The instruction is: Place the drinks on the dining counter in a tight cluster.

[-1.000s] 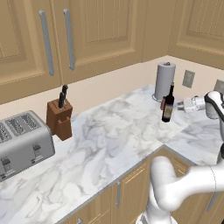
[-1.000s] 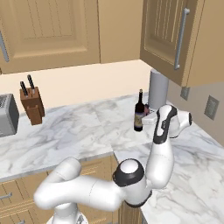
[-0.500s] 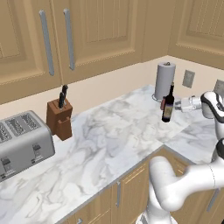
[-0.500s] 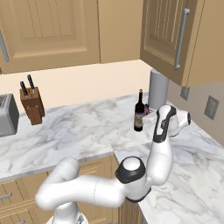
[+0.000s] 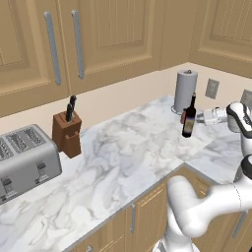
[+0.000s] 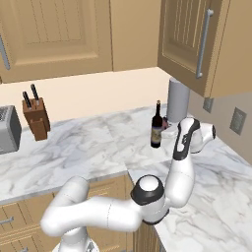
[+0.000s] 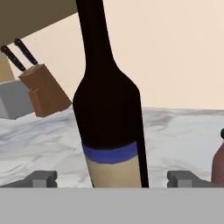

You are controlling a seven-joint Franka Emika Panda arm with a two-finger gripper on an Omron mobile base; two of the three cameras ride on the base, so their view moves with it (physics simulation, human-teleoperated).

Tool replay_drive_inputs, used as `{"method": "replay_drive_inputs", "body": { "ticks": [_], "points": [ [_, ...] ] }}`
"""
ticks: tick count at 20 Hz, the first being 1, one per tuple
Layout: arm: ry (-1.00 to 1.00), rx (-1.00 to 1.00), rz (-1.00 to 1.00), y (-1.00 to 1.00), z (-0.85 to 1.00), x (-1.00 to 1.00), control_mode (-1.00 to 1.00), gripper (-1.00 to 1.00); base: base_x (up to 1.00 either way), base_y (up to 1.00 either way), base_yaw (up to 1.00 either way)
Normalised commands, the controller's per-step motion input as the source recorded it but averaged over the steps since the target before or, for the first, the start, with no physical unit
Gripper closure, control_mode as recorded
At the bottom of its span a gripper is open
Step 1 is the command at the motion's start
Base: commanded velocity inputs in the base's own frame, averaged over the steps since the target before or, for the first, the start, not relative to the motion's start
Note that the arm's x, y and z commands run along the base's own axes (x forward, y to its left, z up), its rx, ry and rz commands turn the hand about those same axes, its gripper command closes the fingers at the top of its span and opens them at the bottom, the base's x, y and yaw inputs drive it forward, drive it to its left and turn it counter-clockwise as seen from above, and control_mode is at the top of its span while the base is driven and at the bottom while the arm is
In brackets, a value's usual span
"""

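We have the tool (image 7: pixel 112 178) spread wide, gripping nothing, its fingertips (image 7: pixel 41 178) low in the hand view on either side of the wine bottle (image 7: pixel 111 127), which stands upright at centre frame on the marble bench (image 5: pixel 123 162). At the far right edge of that view a reddish bottle (image 7: pixel 218 164) peeks in. Over in the left base view, the wine bottle sits right of centre, the paper towel roll (image 5: pixel 185 91) just behind it. Nearer the camera, left of frame, the knife block (image 5: pixel 67 133) and the toaster (image 5: pixel 24 160).
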Motion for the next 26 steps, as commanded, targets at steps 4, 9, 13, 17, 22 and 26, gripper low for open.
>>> {"method": "replay_drive_inputs", "body": {
  "ticks": [4, 9, 13, 17, 22, 26],
  "points": [
    [0.0, 0.0, 0.05, 0.07, -0.02, 0.0, -1.0, -1.0, 0.0, 0.0, 0.0],
    [0.0, 0.0, 0.02, 0.14, -0.05, 0.0, -1.0, -1.0, 0.0, 0.0, 0.0],
    [0.0, 0.0, 0.0, 0.18, -0.05, 0.0, -1.0, -1.0, 0.0, 0.0, 0.0],
    [0.0, 0.0, 0.0, 0.18, -0.01, 0.0, -1.0, -1.0, 0.0, 0.0, 0.0],
    [0.0, 0.0, 0.0, 0.17, 0.0, 0.0, -1.0, -1.0, 0.0, 0.0, 0.0],
    [0.0, 0.0, 0.0, 0.28, 0.0, 0.0, -1.0, -1.0, 0.0, 0.0, 0.0]
  ]
}}
